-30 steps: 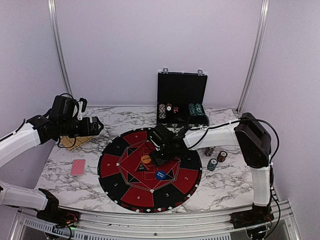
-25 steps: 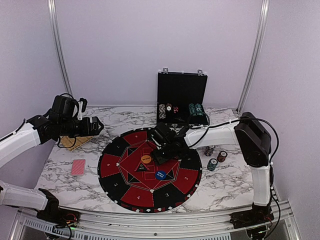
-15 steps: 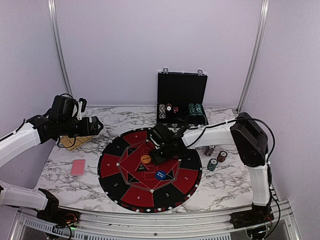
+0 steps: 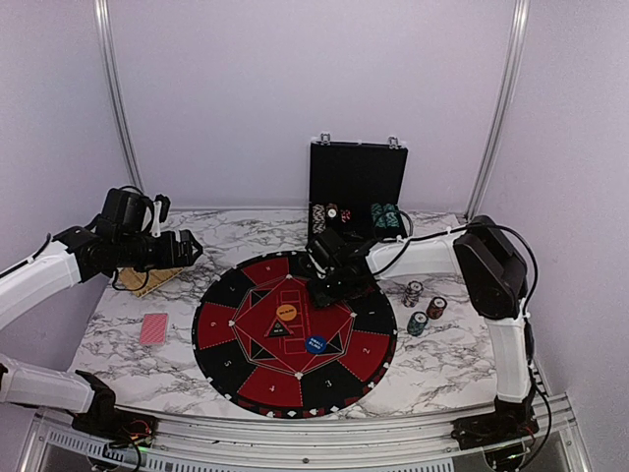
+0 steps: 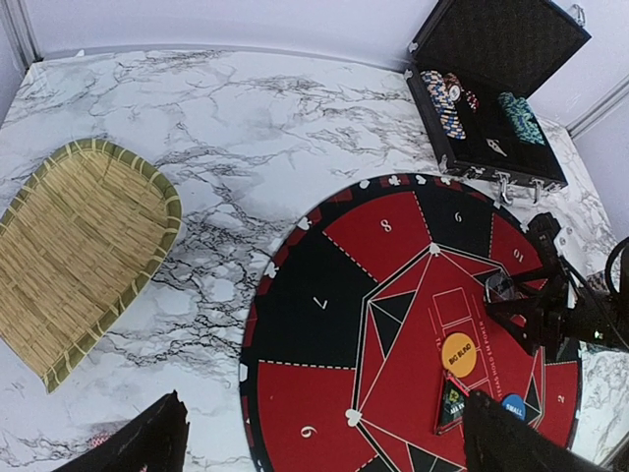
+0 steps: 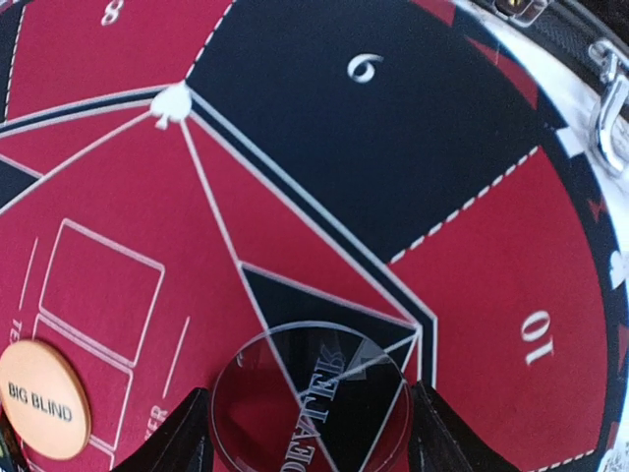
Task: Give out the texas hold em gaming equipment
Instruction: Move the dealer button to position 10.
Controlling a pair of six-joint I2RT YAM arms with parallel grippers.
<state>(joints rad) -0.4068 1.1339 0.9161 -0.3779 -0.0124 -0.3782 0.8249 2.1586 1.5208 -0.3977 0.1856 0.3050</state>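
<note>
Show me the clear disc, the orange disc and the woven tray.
clear disc (image 6: 313,398): right wrist view, centre.
orange disc (image 5: 459,354): left wrist view, centre.
woven tray (image 5: 84,246): left wrist view, bare floor.

**Right arm pulled back toward the case**

The right gripper (image 4: 332,287) left the middle of the mat (image 4: 221,324). It drew away from the orange disc (image 4: 286,311) and the blue disc (image 4: 314,344) toward the far wedges nearest the black case (image 4: 356,177). Its forearm swung back with it and lay closer to the case. The fingers drew slightly together and ended against the rim of the clear disc (image 6: 313,398).
</note>
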